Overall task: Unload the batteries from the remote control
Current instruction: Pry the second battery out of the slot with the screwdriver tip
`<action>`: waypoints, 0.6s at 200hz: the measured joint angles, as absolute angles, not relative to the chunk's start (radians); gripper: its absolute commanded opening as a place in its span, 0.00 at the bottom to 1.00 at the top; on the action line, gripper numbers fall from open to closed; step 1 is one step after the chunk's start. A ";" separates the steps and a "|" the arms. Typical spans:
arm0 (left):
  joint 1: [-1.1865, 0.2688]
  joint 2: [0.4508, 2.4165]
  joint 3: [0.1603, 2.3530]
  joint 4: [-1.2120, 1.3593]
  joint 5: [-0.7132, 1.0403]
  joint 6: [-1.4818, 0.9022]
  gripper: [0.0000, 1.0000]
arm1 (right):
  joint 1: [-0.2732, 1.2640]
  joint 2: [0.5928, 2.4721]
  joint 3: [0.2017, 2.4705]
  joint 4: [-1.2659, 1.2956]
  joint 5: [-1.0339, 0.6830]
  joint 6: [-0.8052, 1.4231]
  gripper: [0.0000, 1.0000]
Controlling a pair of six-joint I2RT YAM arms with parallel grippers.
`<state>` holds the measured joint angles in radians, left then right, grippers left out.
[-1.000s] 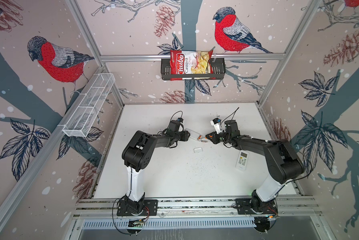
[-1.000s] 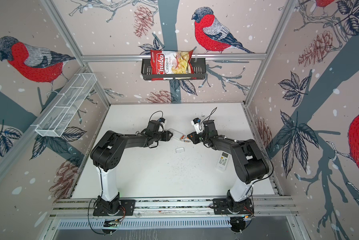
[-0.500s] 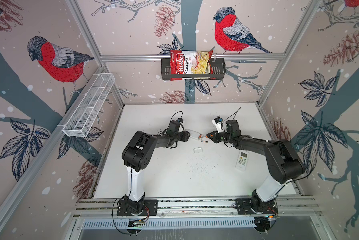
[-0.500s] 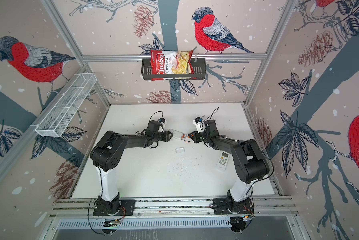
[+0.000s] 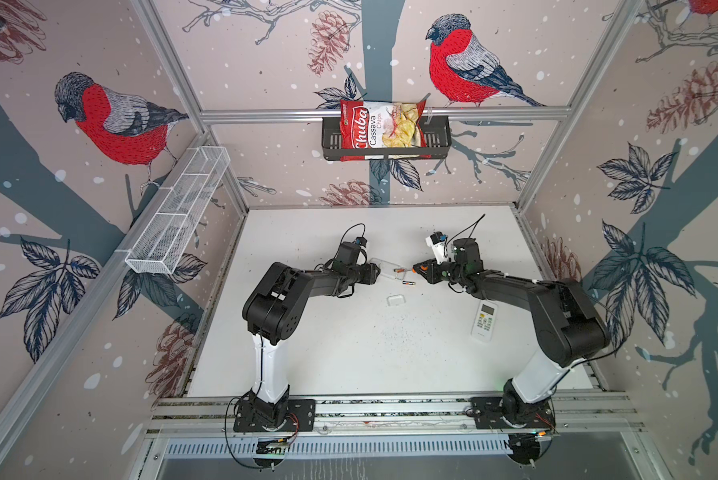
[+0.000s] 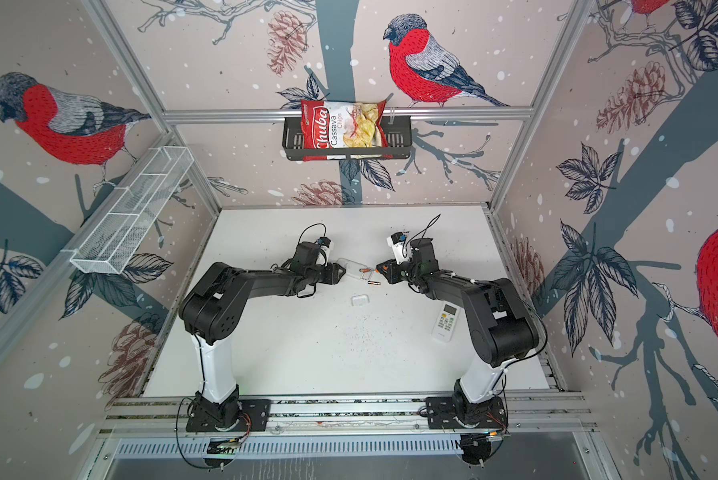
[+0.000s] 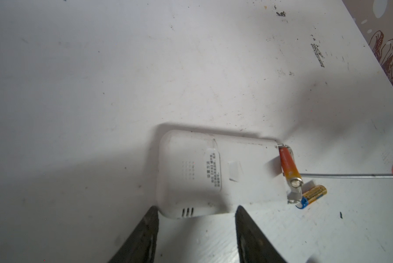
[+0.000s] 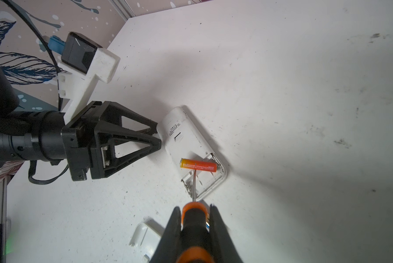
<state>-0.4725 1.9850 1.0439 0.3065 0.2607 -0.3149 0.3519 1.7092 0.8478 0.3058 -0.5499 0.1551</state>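
Remote (image 5: pixel 384 268) mid-table; one battery (image 5: pixel 399 270) in its compartment, another (image 5: pixel 408 283) just beside on table (image 5: pixel 349 353)

Bright even overhead light, soft shadows, wide-angle edge distortion, close foreground slightly blurred

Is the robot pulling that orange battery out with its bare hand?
No: the right hand is shut on a screwdriver, whose thin metal shaft reaches under the orange battery in the open remote.
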 measured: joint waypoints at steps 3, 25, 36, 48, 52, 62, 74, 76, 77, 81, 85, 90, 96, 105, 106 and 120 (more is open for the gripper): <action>-0.472 1.985 1.044 0.307 0.261 -0.315 0.55 | 0.352 1.709 0.848 0.306 -0.550 0.155 0.00; -0.472 1.985 1.044 0.306 0.261 -0.314 0.55 | 0.344 1.710 0.851 0.307 -0.552 0.155 0.00; -0.472 1.985 1.044 0.306 0.261 -0.314 0.55 | 0.342 1.710 0.852 0.307 -0.552 0.155 0.00; -0.472 1.985 1.044 0.306 0.261 -0.314 0.55 | 0.340 1.710 0.852 0.308 -0.552 0.155 0.00; -0.472 1.985 1.044 0.306 0.261 -0.314 0.55 | 0.340 1.710 0.852 0.309 -0.552 0.155 0.00; -0.472 1.985 1.044 0.306 0.261 -0.314 0.55 | 0.339 1.710 0.852 0.312 -0.552 0.156 0.00; -0.472 1.985 1.044 0.306 0.261 -0.314 0.55 | 0.336 1.710 0.852 0.315 -0.552 0.159 0.00; -0.472 1.985 1.044 0.306 0.261 -0.314 0.55 | 0.336 1.710 0.852 0.315 -0.552 0.159 0.00; -0.472 1.985 1.044 0.306 0.261 -0.314 0.55 | 0.336 1.710 0.852 0.315 -0.552 0.159 0.00; -0.472 1.985 1.044 0.306 0.261 -0.314 0.55 | 0.336 1.710 0.852 0.316 -0.552 0.159 0.00; -0.472 1.985 1.044 0.306 0.261 -0.314 0.55 | 0.334 1.710 0.852 0.317 -0.552 0.159 0.00; -0.472 1.985 1.043 0.307 0.261 -0.314 0.55 | 0.334 1.710 0.852 0.321 -0.552 0.159 0.00; -0.472 1.985 1.042 0.308 0.261 -0.314 0.55 | 0.334 1.710 0.852 0.325 -0.552 0.160 0.00; -0.472 1.985 1.042 0.308 0.261 -0.314 0.55 | 0.334 1.710 0.852 0.331 -0.552 0.161 0.00; -0.472 1.985 1.042 0.308 0.261 -0.314 0.55 | 0.334 1.710 0.852 0.332 -0.552 0.162 0.00; -0.472 1.985 1.040 0.310 0.260 -0.314 0.55 | 0.333 1.710 0.853 0.337 -0.556 0.163 0.00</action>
